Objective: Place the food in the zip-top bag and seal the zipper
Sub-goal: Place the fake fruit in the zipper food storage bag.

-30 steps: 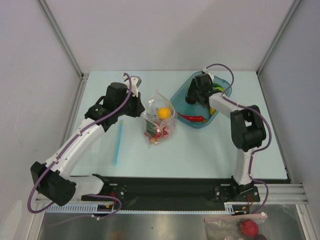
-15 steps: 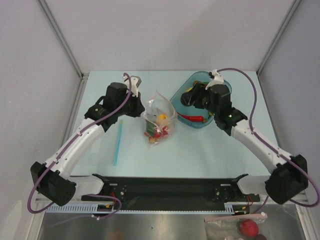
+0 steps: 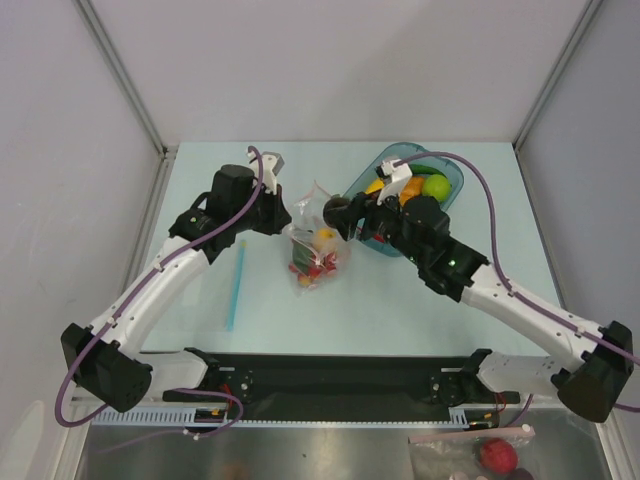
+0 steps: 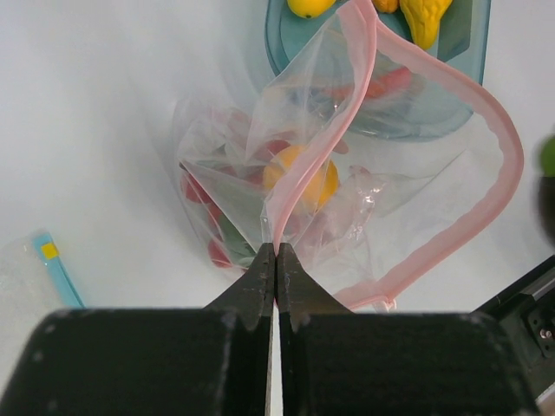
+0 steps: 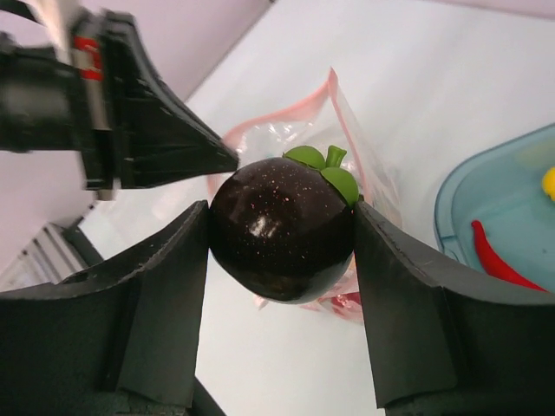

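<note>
The clear zip-top bag (image 3: 317, 248) lies mid-table with a yellow lemon (image 4: 301, 178) and red pieces inside. My left gripper (image 4: 276, 253) is shut on the bag's pink zipper strip (image 4: 486, 117) and holds the mouth open; it shows in the top view (image 3: 290, 212). My right gripper (image 5: 282, 230) is shut on a dark plum (image 5: 284, 228) with green leaves and holds it above the bag's mouth; the plum shows in the top view (image 3: 337, 211). The bag also shows in the right wrist view (image 5: 364, 178).
The teal tray (image 3: 448, 179) at the back right holds a green piece (image 3: 435, 186), orange and yellow pieces and a red chili (image 5: 499, 256). A light-blue stick (image 3: 235, 285) lies left of the bag. Another bag with a red ball (image 3: 497, 455) sits below the near edge.
My right arm has swung out of the tray and left toward the bag, carrying the dark plum. The left gripper has stayed on the bag's mouth.
</note>
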`<state>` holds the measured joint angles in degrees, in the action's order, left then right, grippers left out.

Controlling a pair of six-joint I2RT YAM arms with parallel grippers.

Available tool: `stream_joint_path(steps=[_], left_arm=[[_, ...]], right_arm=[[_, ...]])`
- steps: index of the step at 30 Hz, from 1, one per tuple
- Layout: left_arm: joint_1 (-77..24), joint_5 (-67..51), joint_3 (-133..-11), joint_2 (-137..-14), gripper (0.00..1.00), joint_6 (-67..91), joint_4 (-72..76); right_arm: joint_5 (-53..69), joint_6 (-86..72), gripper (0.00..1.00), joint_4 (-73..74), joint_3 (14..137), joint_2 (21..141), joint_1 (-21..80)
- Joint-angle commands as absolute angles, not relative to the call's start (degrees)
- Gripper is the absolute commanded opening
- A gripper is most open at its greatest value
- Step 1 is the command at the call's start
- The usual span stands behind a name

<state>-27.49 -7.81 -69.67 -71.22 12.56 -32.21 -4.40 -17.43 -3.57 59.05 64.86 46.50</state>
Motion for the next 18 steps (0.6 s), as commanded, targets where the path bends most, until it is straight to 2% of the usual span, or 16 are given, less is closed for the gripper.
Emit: stream_joint_path(steps=[1, 6, 8, 9, 10, 13, 18], left_arm=[[-26.98, -9.67, -70.75, -69.17, 0.00, 12.75, -30.32], [-26.98, -11.07, -70.66, -68.73, 0.01, 12.74, -29.97], [-27.07, -12.47, -70.23, -67.94, 0.00, 12.83, -29.18], [-27.07, -13.18, -69.96, -67.42, 0.00, 12.83, -28.74], [-26.98, -13.97, -69.53, -66.98, 0.00, 12.92, -27.78], [-27.07, -13.54, -69.17, -65.92, 0.00, 13.01, -27.16], [-26.98, -12.13, -69.43, -66.44, 0.00, 13.01, -27.86]], right_arm=[[-6.15, -14.15, 0.40, -4.92, 61.87, 69.25, 47.02], [-7.91, -12.67, 0.41, -0.45, 69.77, 79.07, 48.16], [-9.92, -12.39, 0.50, 2.96, 73.80, 81.73, 49.13], [-12.19, -12.57, 0.63, 4.12, 74.96, 84.35, 49.30], [-13.17, -13.70, 0.84, 5.26, 76.01, 85.33, 49.39], [-14.59, -13.71, 0.94, 6.95, 77.61, 86.57, 49.75], [-16.60, -14.68, 0.96, 5.71, 75.68, 83.15, 50.10]])
